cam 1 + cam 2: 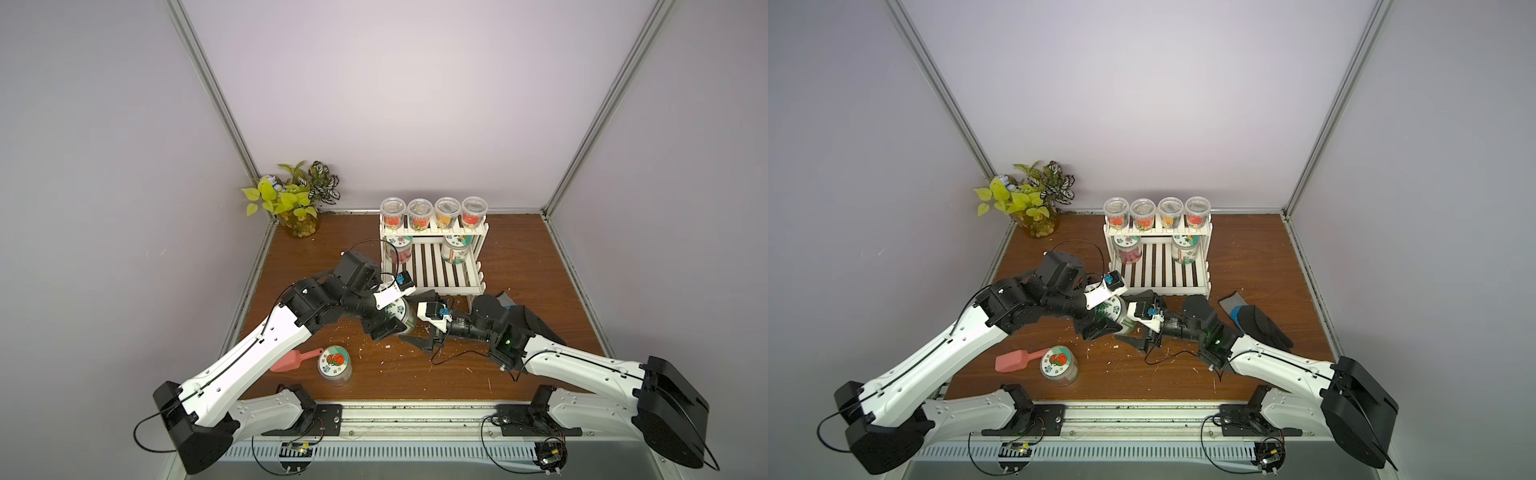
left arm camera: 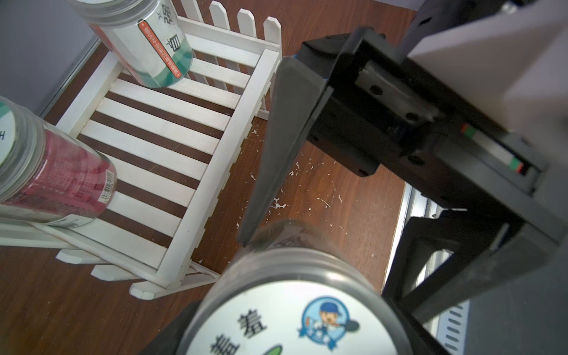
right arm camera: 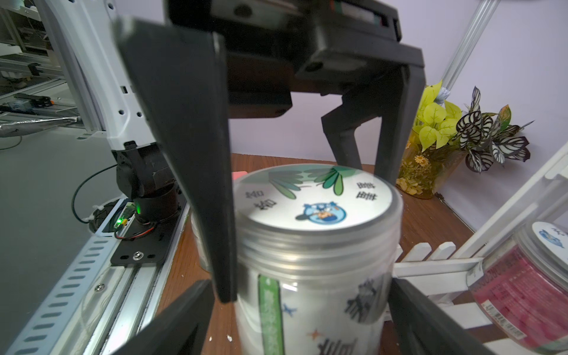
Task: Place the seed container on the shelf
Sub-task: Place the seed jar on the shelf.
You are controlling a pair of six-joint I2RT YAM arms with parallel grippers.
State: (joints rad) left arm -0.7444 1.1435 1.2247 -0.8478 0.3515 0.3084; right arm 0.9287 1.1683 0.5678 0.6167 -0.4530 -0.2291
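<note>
1. The seed container (image 3: 313, 196) sits between the two arms, just near of the shelf (image 2: 219, 172) at its left front corner. The top views show it tilted, and I cannot tell whether its base is on the table.
2. The left gripper (image 1: 390, 314) is clamped on the jar up by the lid, one finger down each side of the screw threads.
3. The right gripper (image 1: 405, 318) comes in from the right with its jaws spread wide on either side of the clear body. I cannot tell whether its pads are touching.
4. On handling, this looks like a rigid clear plastic jar with a smooth, glossy wall. I'd judge it light, stiff and slippery. Being round, it could twist or pivot between flat jaws.
5. The best hold is probably square across the middle of the body, below the threaded neck, where the wall is straight. The lid edge looks a poorer bet, since the ridges give less flat contact.
6. On the lower tier, a pink jar (image 1: 399, 253) stands at the left and a green-banded jar (image 1: 455, 249) at the right. The bare slats between them look like the landing spot.
7. One risk is a knock against either neighbour on the way in.
</note>
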